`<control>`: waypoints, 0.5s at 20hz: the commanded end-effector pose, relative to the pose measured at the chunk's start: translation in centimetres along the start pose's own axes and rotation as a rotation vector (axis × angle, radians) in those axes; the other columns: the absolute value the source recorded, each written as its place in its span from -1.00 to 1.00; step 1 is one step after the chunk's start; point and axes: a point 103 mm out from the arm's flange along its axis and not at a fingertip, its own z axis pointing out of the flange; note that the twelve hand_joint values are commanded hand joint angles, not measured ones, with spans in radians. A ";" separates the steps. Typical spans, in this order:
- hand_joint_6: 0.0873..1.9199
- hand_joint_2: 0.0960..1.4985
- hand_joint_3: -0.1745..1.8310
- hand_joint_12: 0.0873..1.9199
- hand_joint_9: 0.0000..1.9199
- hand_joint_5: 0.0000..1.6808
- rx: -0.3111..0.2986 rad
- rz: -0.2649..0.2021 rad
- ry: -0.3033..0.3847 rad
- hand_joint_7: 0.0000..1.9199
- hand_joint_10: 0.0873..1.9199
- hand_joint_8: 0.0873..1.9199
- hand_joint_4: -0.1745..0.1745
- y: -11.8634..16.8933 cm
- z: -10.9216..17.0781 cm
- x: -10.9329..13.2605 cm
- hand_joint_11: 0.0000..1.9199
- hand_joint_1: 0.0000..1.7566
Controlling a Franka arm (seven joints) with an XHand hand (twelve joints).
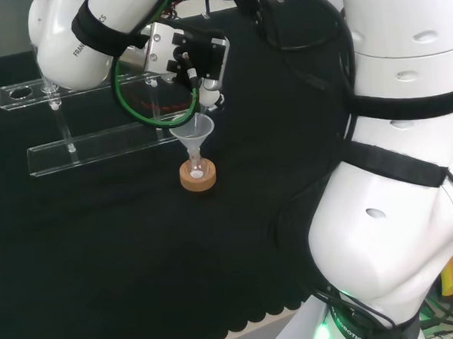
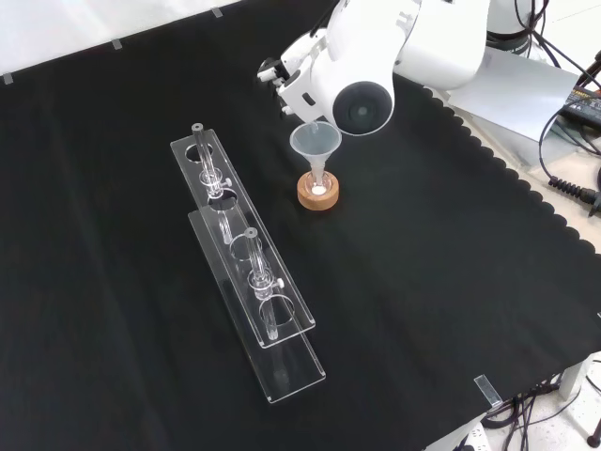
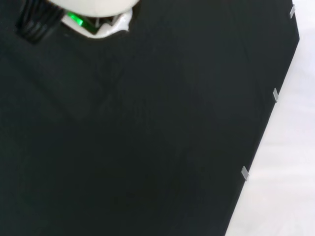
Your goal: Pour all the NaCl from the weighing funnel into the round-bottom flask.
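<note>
The clear funnel (image 2: pixel 314 141) stands upright with its stem down in the small flask (image 1: pixel 197 171) on the cork ring (image 2: pixel 318 192), light, slippery and likely fragile, best taken by the rim, while the hand (image 1: pixel 197 64) hovers just above, its fingers' state unclear.

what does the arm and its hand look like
White arm of rounded glossy links with black bands, a round grey cap and a green light at its base. The hand is black and white with a silver plate, and green and black cables loop beside it.
</note>
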 end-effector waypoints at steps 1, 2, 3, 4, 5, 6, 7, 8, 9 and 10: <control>-0.11 -0.19 -0.09 0.10 0.21 0.39 0.000 0.005 -0.034 0.15 -0.72 -0.41 1.00 -0.1 -0.6 0.0 -0.16 0.25; -0.11 -0.19 -0.09 0.10 0.21 0.39 0.001 0.006 -0.036 0.15 -0.72 -0.41 1.00 -0.1 -0.7 0.0 -0.16 0.25; -0.11 -0.19 -0.09 0.10 0.21 0.39 0.001 0.008 -0.045 0.15 -0.72 -0.40 1.00 -0.1 -0.8 0.1 -0.16 0.25; -0.11 -0.19 -0.09 0.10 0.21 0.39 0.001 0.008 -0.051 0.15 -0.72 -0.40 1.00 -0.2 -0.8 0.1 -0.16 0.25; -0.11 -0.19 -0.09 0.10 0.21 0.39 0.001 0.009 -0.052 0.15 -0.72 -0.40 1.00 -0.2 -0.8 0.1 -0.16 0.25; -0.11 -0.19 -0.09 0.10 0.21 0.39 0.003 0.009 -0.054 0.15 -0.72 -0.40 1.00 -0.1 -0.8 0.1 -0.16 0.25; -0.11 -0.19 -0.09 0.10 0.21 0.39 0.003 0.010 -0.056 0.15 -0.72 -0.40 1.00 -0.2 -0.9 0.0 -0.16 0.25; -0.11 -0.19 -0.09 0.10 0.21 0.39 0.006 0.009 -0.056 0.15 -0.72 -0.40 1.00 -0.2 -0.9 0.0 -0.16 0.25; -0.11 -0.19 -0.09 0.10 0.21 0.39 0.006 0.007 -0.055 0.15 -0.72 -0.40 1.00 -0.1 -0.9 0.0 -0.16 0.25; -0.11 -0.19 -0.09 0.10 0.21 0.39 0.005 0.007 -0.054 0.15 -0.72 -0.40 1.00 -0.1 -0.9 0.0 -0.16 0.25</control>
